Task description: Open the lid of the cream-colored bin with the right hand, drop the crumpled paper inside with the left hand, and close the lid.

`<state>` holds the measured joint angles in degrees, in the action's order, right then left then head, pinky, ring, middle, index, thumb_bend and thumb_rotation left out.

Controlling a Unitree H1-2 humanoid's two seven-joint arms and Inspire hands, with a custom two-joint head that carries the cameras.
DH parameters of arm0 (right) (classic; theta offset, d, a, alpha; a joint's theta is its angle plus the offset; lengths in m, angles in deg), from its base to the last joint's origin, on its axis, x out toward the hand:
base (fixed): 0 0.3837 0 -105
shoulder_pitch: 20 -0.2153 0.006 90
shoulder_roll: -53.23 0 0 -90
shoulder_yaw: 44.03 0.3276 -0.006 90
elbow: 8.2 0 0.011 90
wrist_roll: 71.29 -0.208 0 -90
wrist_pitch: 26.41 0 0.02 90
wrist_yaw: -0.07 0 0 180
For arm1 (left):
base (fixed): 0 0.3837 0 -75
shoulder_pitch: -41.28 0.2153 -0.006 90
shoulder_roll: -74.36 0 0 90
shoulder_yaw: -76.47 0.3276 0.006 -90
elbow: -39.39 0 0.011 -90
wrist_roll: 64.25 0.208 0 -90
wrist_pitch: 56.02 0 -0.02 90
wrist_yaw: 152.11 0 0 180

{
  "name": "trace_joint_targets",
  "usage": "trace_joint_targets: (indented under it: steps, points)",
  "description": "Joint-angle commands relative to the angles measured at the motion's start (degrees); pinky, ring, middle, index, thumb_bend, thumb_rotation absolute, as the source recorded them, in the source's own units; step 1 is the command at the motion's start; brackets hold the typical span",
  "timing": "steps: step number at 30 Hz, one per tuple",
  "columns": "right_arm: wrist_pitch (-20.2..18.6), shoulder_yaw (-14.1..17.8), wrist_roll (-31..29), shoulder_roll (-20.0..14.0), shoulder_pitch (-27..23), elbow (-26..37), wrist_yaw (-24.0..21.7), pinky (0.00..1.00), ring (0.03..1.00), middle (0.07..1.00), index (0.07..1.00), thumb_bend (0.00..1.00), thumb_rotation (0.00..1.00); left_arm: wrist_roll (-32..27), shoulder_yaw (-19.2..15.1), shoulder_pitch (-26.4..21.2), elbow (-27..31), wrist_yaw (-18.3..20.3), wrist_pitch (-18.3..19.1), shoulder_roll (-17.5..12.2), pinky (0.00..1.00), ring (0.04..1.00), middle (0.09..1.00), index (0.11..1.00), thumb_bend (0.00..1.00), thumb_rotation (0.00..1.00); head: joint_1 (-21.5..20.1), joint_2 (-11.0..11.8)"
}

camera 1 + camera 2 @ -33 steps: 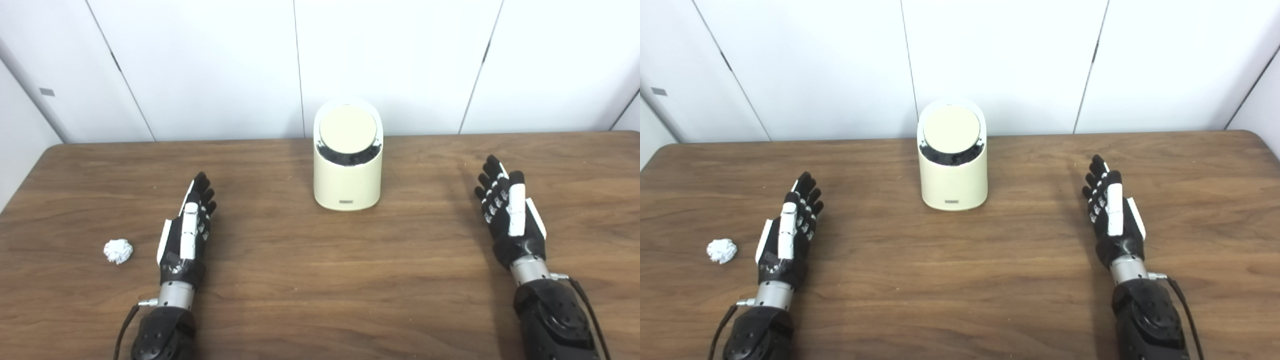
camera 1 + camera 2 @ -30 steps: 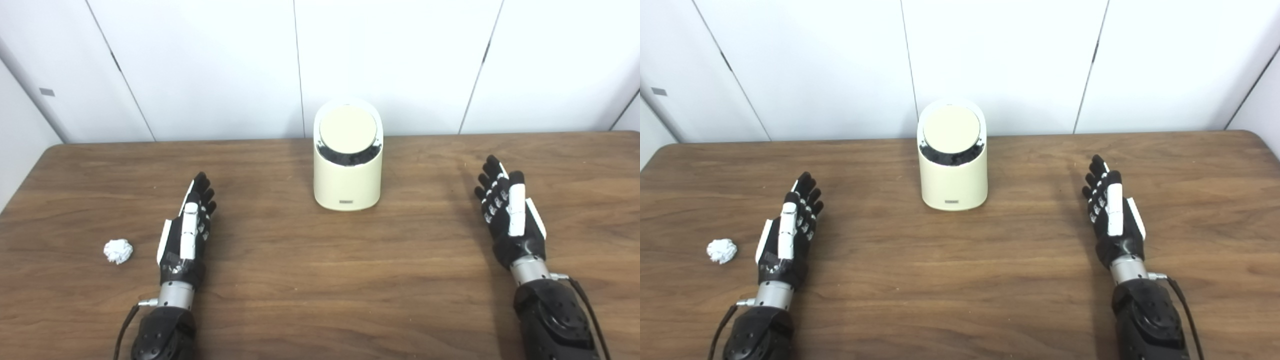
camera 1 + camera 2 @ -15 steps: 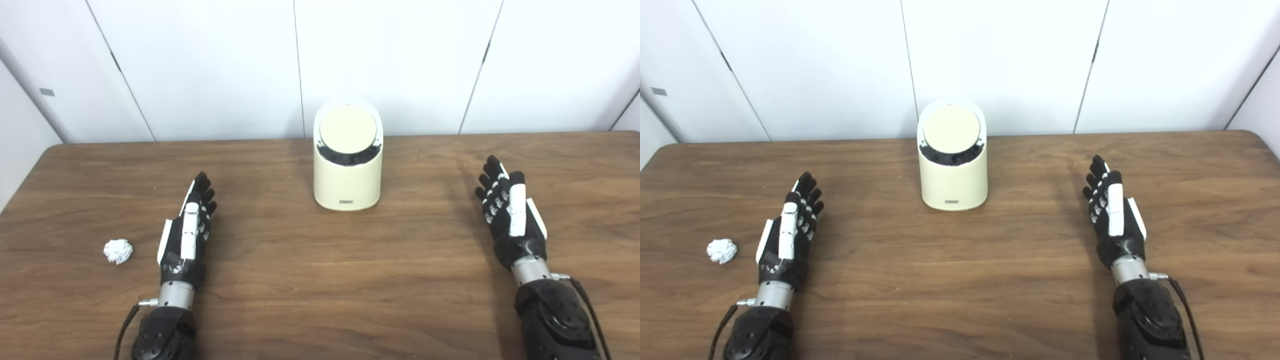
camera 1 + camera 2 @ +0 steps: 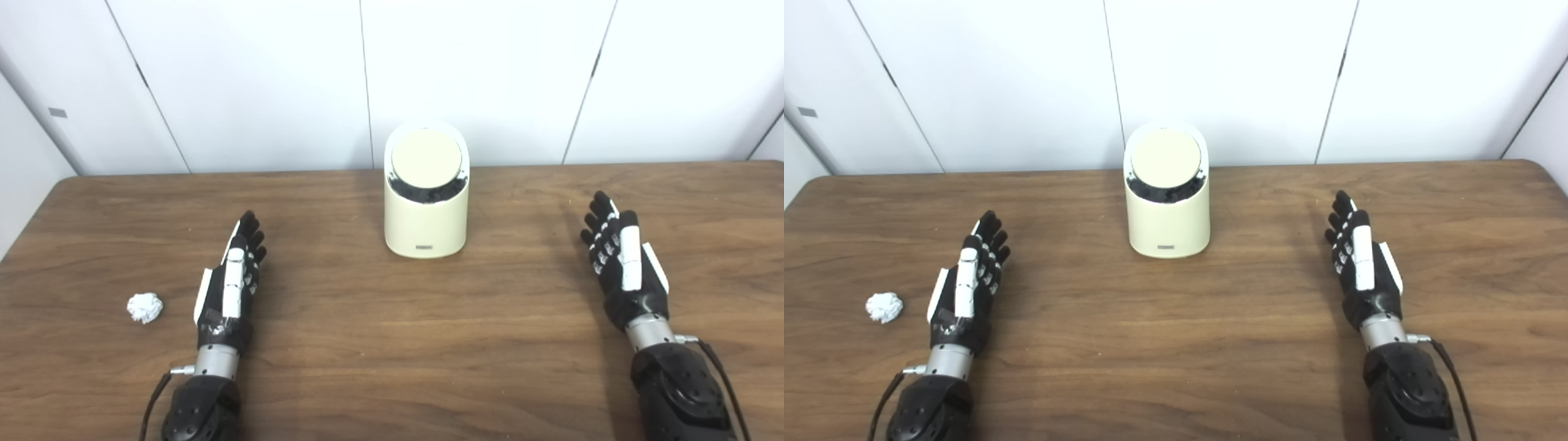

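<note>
A cream-colored bin [image 4: 425,211] stands upright at the table's far middle. Its round lid [image 4: 426,157] is tilted toward me, with a dark gap showing below it. A small crumpled white paper [image 4: 145,307] lies on the table at the left. My left hand [image 4: 231,282] is open and empty, fingers straight, just right of the paper and apart from it. My right hand [image 4: 621,263] is open and empty, fingers straight, well to the right of the bin.
The brown wooden table [image 4: 380,343] spans the view, with rounded far corners. White wall panels [image 4: 257,79] stand right behind the bin. Both forearms come in from the bottom edge.
My right hand has shifted very slightly to the left. The left hand, the paper and the bin have not moved.
</note>
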<state>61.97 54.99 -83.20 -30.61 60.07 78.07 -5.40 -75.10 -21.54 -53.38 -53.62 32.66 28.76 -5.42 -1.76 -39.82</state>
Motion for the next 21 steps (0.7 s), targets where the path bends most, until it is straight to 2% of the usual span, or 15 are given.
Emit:
trace_joint_targets:
  steps: [1, 5, 10, 18, 21]
  points:
    - [1.72, -0.24, 0.48, -1.23, -2.46, 1.77, -0.63, 1.00, 1.000, 1.000, 0.976, 0.68, 0.93, 0.59, 0.86, 1.35, 0.16, -0.26, -1.38, 1.19, 1.00, 1.000, 1.000, 1.000, 0.41, 0.96, -0.04, 0.07]
    - [-0.55, -1.45, 2.30, -2.44, -3.97, 3.72, -0.60, 1.00, 1.000, 1.000, 0.977, 0.70, 0.86, 0.88, 1.22, 1.63, 0.35, -0.33, -1.82, 1.50, 1.00, 1.000, 1.000, 1.000, 0.41, 0.94, 0.05, 0.12]
    - [-4.26, -3.63, 6.67, -4.94, -6.18, 6.38, -0.26, 1.00, 1.000, 1.000, 0.964, 0.75, 0.85, 1.72, 1.49, 1.99, 0.47, -0.66, -2.07, 2.00, 1.00, 1.000, 1.000, 1.000, 0.41, 0.96, -0.03, 0.61]
    - [-12.60, -5.67, 9.71, -6.20, -11.14, 11.13, -0.59, 1.00, 0.995, 0.994, 0.963, 0.75, 0.80, 2.50, 1.80, 2.60, 1.84, -1.17, -1.17, 2.79, 1.00, 1.000, 1.000, 1.000, 0.42, 0.95, -0.05, 1.25]
    - [-13.33, -6.55, 10.76, -6.47, -12.99, 11.42, -0.76, 1.00, 0.995, 0.999, 0.975, 0.74, 0.79, 2.56, 1.98, 2.94, 2.21, -1.38, -1.02, 3.05, 1.00, 1.000, 1.000, 1.000, 0.41, 0.95, -0.11, 1.32]
